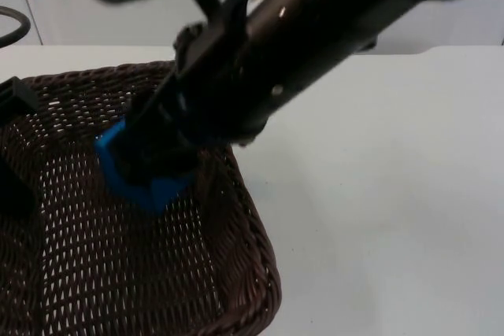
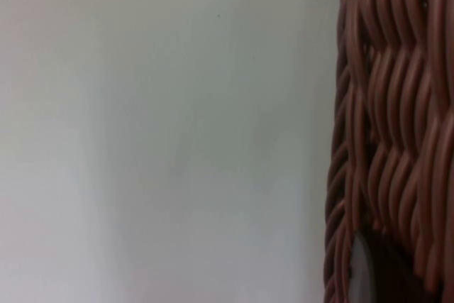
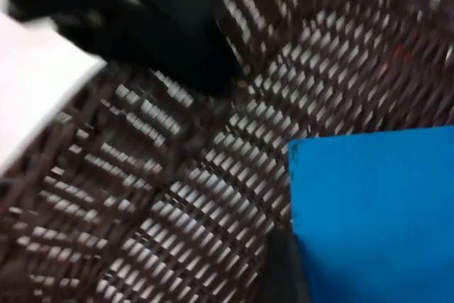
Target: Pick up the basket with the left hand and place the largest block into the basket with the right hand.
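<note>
The dark brown wicker basket [image 1: 256,230] hangs raised at the left, and my left gripper [image 1: 12,143] is shut on its left rim. The left wrist view looks past the basket's woven wall [image 2: 390,125] to the white table [image 2: 163,140] beyond. My right arm reaches over the basket's far rim. Its gripper [image 1: 150,164] is shut on the blue block [image 1: 161,192], held inside the basket just above the woven bottom. The right wrist view has the blue block [image 3: 369,211] over the basket's weave [image 3: 177,196], with the black left gripper [image 3: 170,26] at the rim.
White table top [image 1: 394,194] spreads to the right of the basket. The grey partition wall [image 1: 63,1] stands behind it.
</note>
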You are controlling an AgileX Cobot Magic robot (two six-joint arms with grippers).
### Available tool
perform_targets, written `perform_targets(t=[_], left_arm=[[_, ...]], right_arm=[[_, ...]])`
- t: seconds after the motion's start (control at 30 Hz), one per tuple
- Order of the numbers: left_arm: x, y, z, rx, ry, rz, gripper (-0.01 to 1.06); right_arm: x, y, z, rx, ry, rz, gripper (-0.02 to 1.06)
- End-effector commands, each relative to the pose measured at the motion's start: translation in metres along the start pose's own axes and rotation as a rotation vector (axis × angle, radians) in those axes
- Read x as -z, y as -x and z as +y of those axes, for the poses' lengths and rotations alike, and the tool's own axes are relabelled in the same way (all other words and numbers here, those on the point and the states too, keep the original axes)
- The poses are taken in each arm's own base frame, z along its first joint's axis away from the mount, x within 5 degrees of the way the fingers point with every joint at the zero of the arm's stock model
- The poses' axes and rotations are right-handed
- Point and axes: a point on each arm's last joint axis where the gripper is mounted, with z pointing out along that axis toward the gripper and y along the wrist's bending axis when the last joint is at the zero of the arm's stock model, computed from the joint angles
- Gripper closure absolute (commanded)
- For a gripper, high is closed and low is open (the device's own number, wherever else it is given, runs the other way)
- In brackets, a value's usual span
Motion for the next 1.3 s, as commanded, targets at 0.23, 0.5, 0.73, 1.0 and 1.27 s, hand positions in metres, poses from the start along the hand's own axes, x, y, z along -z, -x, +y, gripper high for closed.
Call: perform_targets(t=[0.23,0.5,0.73,1.0,1.27], left_arm=[[0.003,0.001,-0.003,0.026,-0.028,-0.018,1.05],[0.003,0.001,-0.003,0.026,-0.028,-0.018,1.05],[0.003,0.001,-0.002,0.022,-0.024,-0.016,1.05],[0.003,0.001,-0.002,0.022,-0.024,-0.016,1.05],[0.003,0.000,-0.002,0.018,-0.021,-0.016,1.05]], right_arm=[[-0.011,-0.003,-0.002,-0.017,-0.005,-0.006,0.62],[-0.010,-0.002,-0.003,-0.015,-0.010,-0.015,0.32],[0.009,0.008,0.001,0.001,-0.010,-0.063,0.32],[0.049,0.018,0.009,0.091,-0.014,-0.083,0.32],[0.097,0.020,0.018,0.110,-0.022,-0.066,0.32]])
